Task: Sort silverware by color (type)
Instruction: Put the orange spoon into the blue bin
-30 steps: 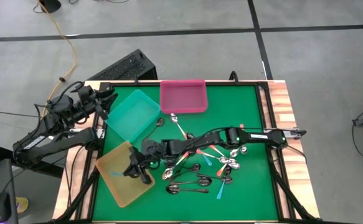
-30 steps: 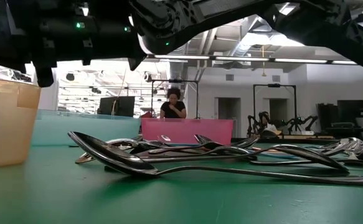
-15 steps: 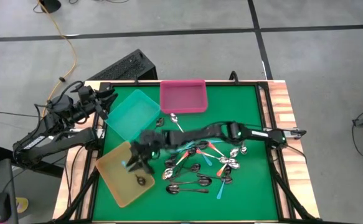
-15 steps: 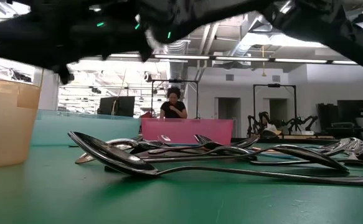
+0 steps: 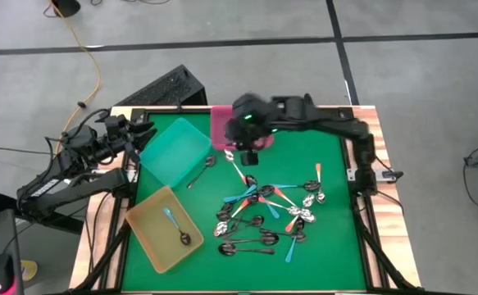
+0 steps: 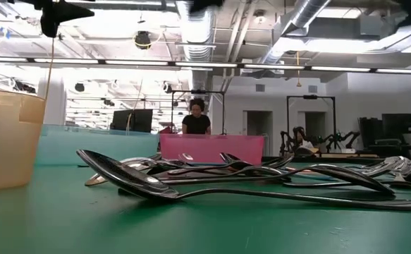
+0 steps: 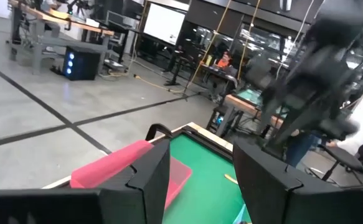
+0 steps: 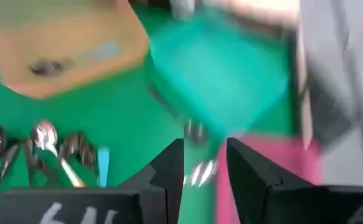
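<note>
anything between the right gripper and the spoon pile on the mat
Nothing visible does. The right gripper hangs by the pink tray's near edge, fingers a little apart and holding nothing. The spoon pile lies on open green mat just beyond it, with one loose spoon lying nearest to the gripper.

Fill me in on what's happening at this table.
A two-armed robot is sorting spoons into coloured trays. The right gripper hangs empty over the near edge of the pink tray. The yellow tray holds one blue-handled spoon; the teal tray looks empty. Most spoons lie in a pile mid-table. The left gripper waits, part open, off the table's left edge.
</note>
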